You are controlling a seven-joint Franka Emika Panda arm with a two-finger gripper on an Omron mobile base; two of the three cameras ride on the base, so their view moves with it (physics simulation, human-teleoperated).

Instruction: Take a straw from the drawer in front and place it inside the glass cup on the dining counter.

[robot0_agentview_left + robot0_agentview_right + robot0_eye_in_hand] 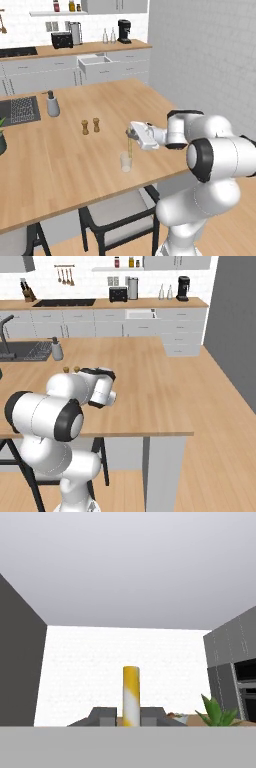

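My gripper (130, 133) is shut on the straw (130, 146), a thin pale yellow stick that hangs straight down from the fingers. Its lower end reaches the mouth of the glass cup (126, 163), which stands upright near the front edge of the dining counter (60, 165). In the hand view the straw (131, 693) stands upright between the two dark fingertips (104, 715) of the gripper (129, 717). The drawer (95, 64) stands pulled open at the far wall cabinets, its white inside showing (140, 314).
Two brown shakers (90, 126) stand behind the cup, a grey soap dispenser (52, 105) further back left beside a dark sink (19, 110). A chair (117, 212) is tucked under the counter's front edge. A plant (216, 714) shows low right in the hand view.
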